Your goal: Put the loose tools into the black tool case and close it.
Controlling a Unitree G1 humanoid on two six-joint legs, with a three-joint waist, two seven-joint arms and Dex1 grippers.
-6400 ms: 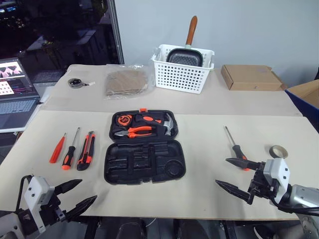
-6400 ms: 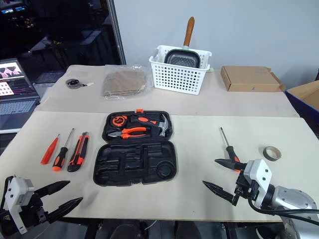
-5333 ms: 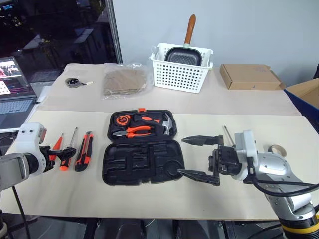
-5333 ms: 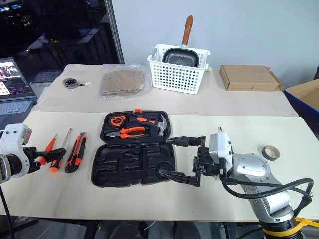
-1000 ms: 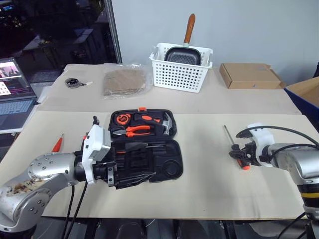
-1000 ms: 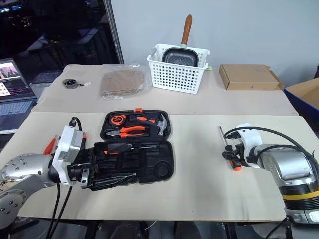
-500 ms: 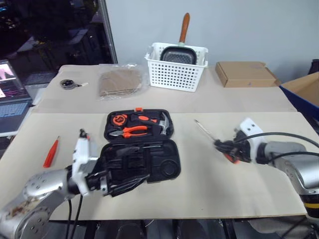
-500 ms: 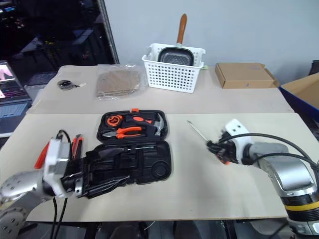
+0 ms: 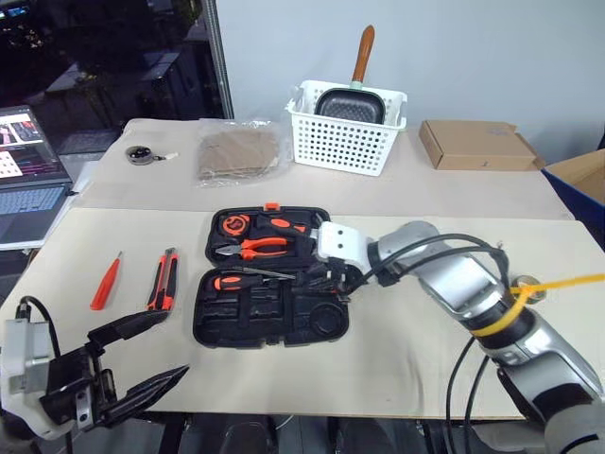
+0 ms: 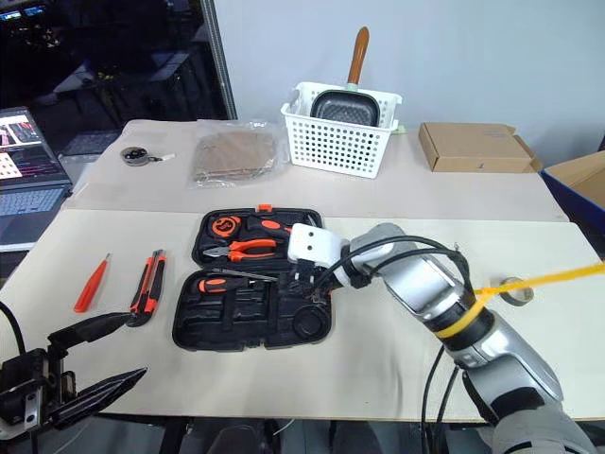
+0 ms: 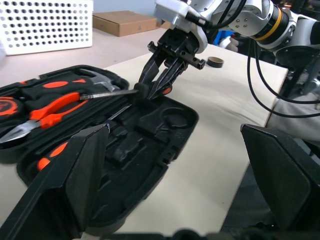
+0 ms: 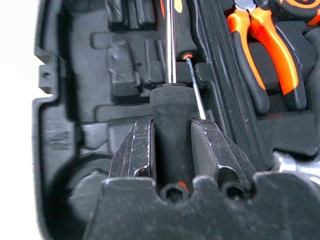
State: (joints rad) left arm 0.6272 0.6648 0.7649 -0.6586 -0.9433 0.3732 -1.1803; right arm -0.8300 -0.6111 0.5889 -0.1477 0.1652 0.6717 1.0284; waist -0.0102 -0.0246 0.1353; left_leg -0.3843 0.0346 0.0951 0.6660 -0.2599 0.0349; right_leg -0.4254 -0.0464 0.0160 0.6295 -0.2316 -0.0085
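The black tool case (image 9: 321,326) lies open mid-table, with pliers and a hammer in its far half. One black-and-orange screwdriver (image 9: 227,281) lies in the near half. My right gripper (image 9: 333,281) is over that half, shut on the black handle (image 12: 172,107) of a second screwdriver, whose shaft (image 11: 107,93) points along the case's hinge. On the table left of the case lie the red screwdriver (image 9: 107,282) and the orange-and-black utility knife (image 9: 163,280). My left gripper (image 9: 178,342) hangs open and empty at the near left table edge.
At the back stand a white basket (image 9: 345,142) holding a pan, a cardboard box (image 9: 477,147) and a plastic bag (image 9: 238,156). A laptop (image 9: 28,180) sits far left. A tape roll (image 10: 515,288) lies right of my right arm.
My right gripper carried the screwdriver leftward from the open table to over the case's near half. My left gripper pulled back from the case to the near left edge.
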